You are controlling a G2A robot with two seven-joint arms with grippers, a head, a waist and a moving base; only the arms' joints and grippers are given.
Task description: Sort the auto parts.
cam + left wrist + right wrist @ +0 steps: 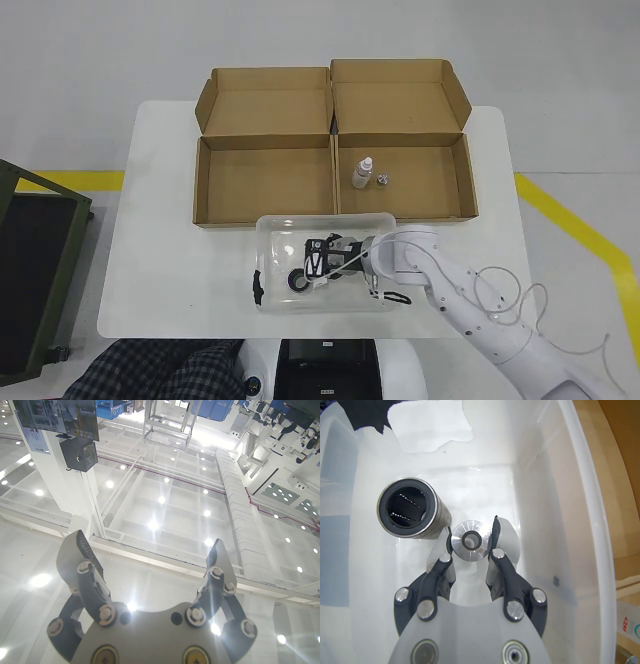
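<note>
Gripping a small silver bushing [469, 546] by its rim, the right gripper [471, 536] sits low inside the clear bin [570, 500], jaws pressed against the part. Risk: the hold is on a smooth round edge, so the part may slip on lifting. The linear bearing [412, 510] stands just beside one finger; contact could tip it over. Open room is overhead: clear the bin wall before crossing to the cardboard boxes [265, 185]. The left gripper [148, 540] is spread wide, holding nothing
</note>
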